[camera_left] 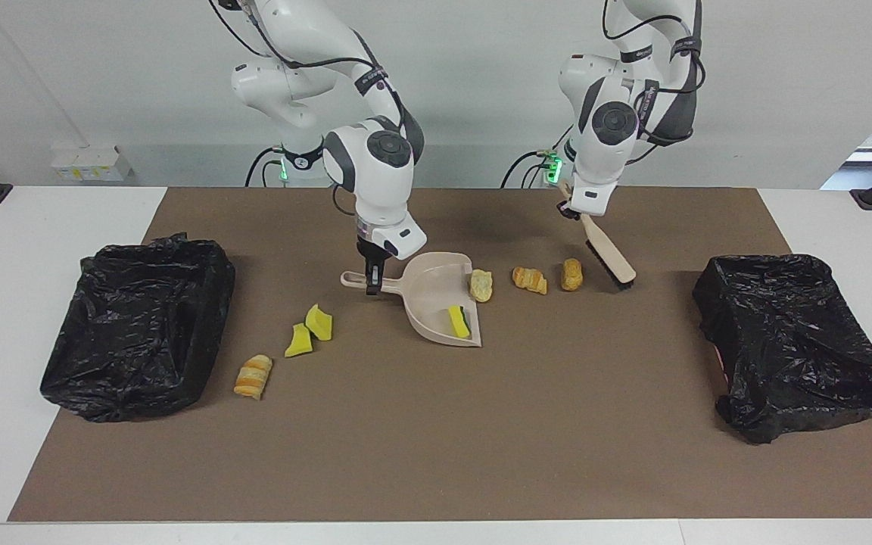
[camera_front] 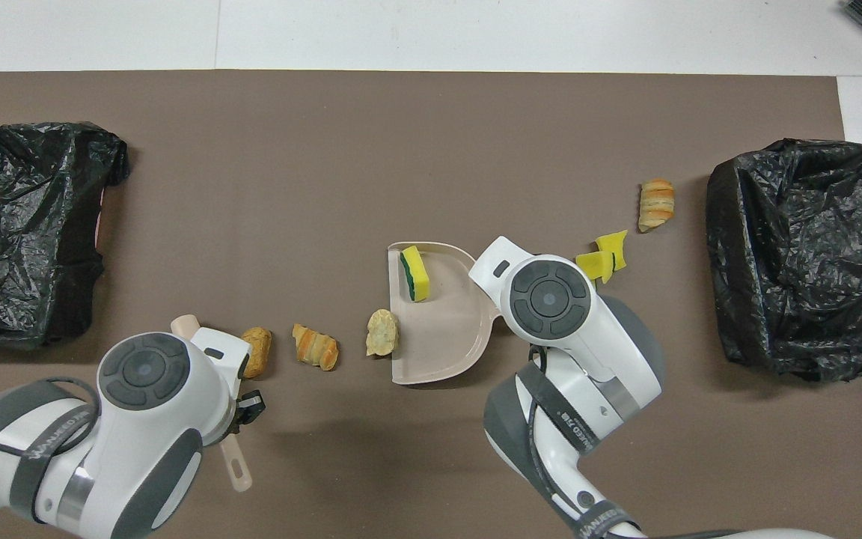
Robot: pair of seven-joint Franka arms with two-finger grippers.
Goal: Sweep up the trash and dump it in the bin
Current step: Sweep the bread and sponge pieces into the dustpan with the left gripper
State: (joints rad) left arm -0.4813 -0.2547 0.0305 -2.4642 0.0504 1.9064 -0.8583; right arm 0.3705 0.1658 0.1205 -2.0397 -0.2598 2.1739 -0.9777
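The right arm comes down from the upper left of the facing view, its wrist bent over; the right gripper (camera_left: 374,281) points straight down at centre frame, fingers clamped on a handle. The left arm hangs at upper right of centre, wrist tilted, and the left gripper (camera_left: 577,213) grips a handle at a slant.
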